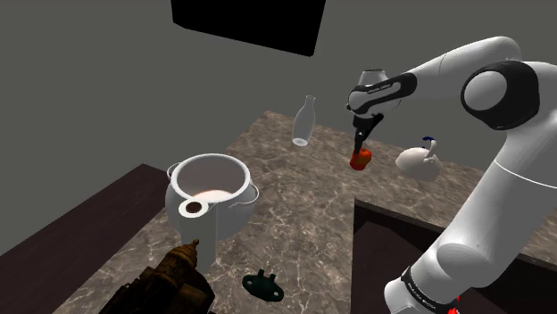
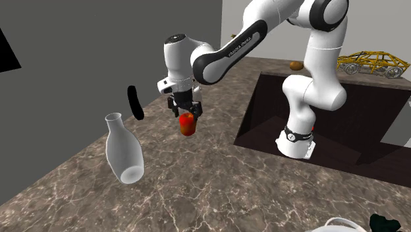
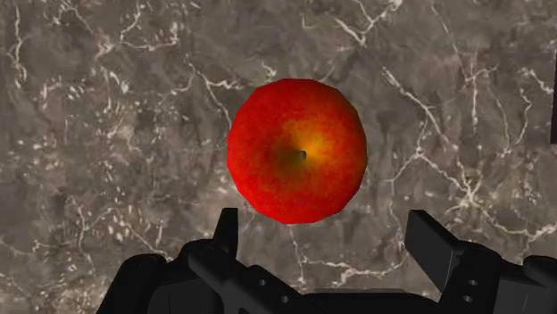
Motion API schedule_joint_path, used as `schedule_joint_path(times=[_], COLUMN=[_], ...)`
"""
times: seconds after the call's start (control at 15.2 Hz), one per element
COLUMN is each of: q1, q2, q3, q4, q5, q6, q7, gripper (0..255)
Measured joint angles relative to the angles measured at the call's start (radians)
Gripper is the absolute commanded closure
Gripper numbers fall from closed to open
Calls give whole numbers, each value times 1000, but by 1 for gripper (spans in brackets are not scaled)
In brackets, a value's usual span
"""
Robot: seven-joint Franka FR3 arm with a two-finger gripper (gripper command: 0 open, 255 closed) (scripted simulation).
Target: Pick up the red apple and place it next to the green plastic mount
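- The black end effector [image 1: 361, 143] points straight down at the upper right of the shoulder view. Its two fingers are spread wide and grip nothing.
- The wrist view shows the end effector [image 3: 323, 223] with its fingers [image 3: 227, 234] apart. The red apple [image 3: 296, 150] lies beyond the tips, roughly centred in the gap, and neither finger touches it.
- The apple [image 1: 361, 160] sits on the brown marbled surface [image 1: 303, 205], directly under the end effector. In the second exterior view it is left of centre [image 2: 188, 123].
- Handling, as a judgement: the apple looks round, firm, smooth and fairly light. It could roll or squirt out of an off-centre pinch. The fingers would best close across its widest part, level with the middle, on either side of the stem dimple.
- A clear bottle [image 1: 303, 122] stands near the apple, toward the upper centre of the shoulder view.
- A white teapot-like vessel [image 1: 418, 161] sits to the right of the apple.
- A large white pot [image 1: 210, 192] stands left of centre.
- The dark green mount [image 1: 262, 285] lies at the bottom centre of the shoulder view, well apart from the apple.
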Motion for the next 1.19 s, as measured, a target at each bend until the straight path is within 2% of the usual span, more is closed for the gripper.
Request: schedule_joint_path(times=[0.53, 0.92, 0.99, 1.19], q1=[-19, -21, -21, -21], q2=[75, 81, 81, 81], q3=[-3, -3, -3, -2], q4=[-22, -25, -25, -24], q5=[26, 28, 28, 29], q6=[94, 104, 104, 104], q7=[-36, -38, -38, -38], gripper=[0, 0, 255, 255])
